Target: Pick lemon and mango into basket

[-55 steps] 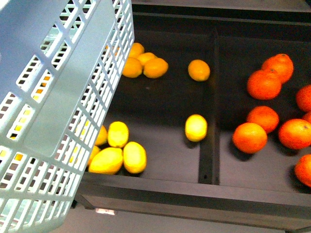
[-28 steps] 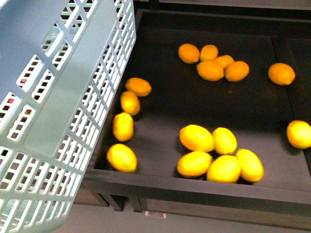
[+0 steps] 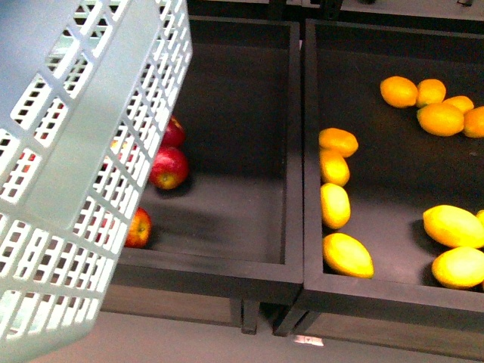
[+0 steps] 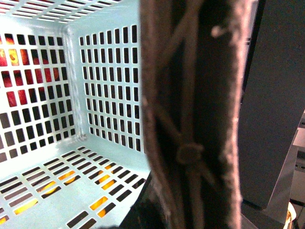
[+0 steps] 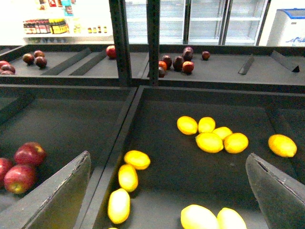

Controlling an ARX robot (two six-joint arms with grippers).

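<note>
The light teal basket [image 3: 76,151] hangs tilted at the left of the front view. The left wrist view looks into its slotted inside [image 4: 95,95]. My left gripper is shut on the basket's ribbed brown handle [image 4: 190,119], which hides its fingers. Several yellow lemons lie in the right-hand dark bin, among them a bright one [image 3: 452,225] and a longer golden one [image 3: 348,255]. I cannot tell whether any of these is the mango. My right gripper [image 5: 167,195] hangs open above this bin, with a lemon [image 5: 198,217] just below its gap and nothing between its fingers.
Red fruits [image 3: 168,168] lie in the left bin, partly behind the basket. A raised wall [image 3: 295,151] divides the two bins. Further back, a shelf carries dark red fruits [image 5: 174,62] behind upright posts [image 5: 152,43].
The front view has swung left. The oranges are gone from sight, the lemon bin has slid to the right, and the bin of red fruits has come in. The basket stays at the left.
</note>
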